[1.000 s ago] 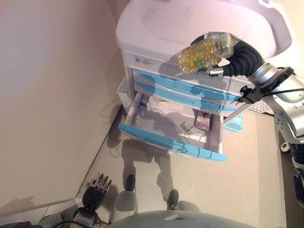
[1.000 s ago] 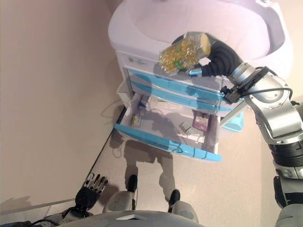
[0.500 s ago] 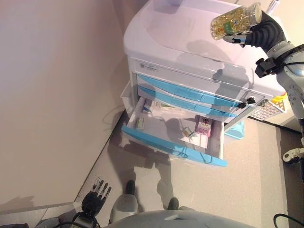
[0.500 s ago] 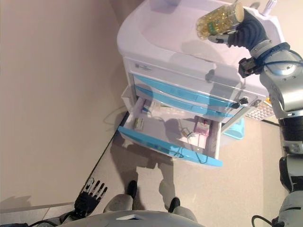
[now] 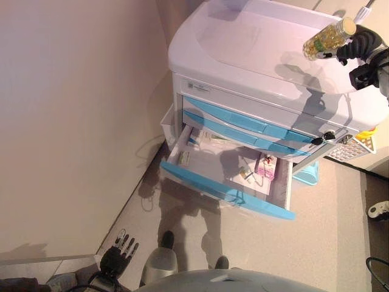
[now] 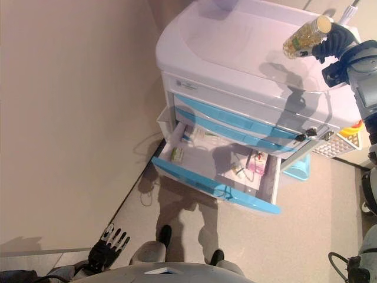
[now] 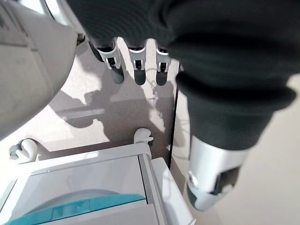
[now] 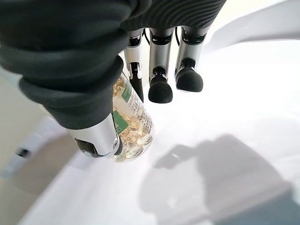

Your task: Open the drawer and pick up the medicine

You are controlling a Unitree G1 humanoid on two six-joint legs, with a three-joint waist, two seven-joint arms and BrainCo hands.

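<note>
Above cabinet top [image 5: 255, 42], far right: right robot hand [image 8: 117, 70] curled round medicine bottle [image 5: 328, 40], clear, full of capsules. Likely light, rigid, slick; grip mid-body. Drawer [image 5: 225, 176] open below. Left robot hand [image 6: 109, 243] idle near left, fingers straight.

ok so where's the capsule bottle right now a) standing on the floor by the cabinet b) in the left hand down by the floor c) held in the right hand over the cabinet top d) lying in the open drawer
c: the right hand is curled round the capsule bottle above the white cabinet top, well clear of the open drawer.
</note>
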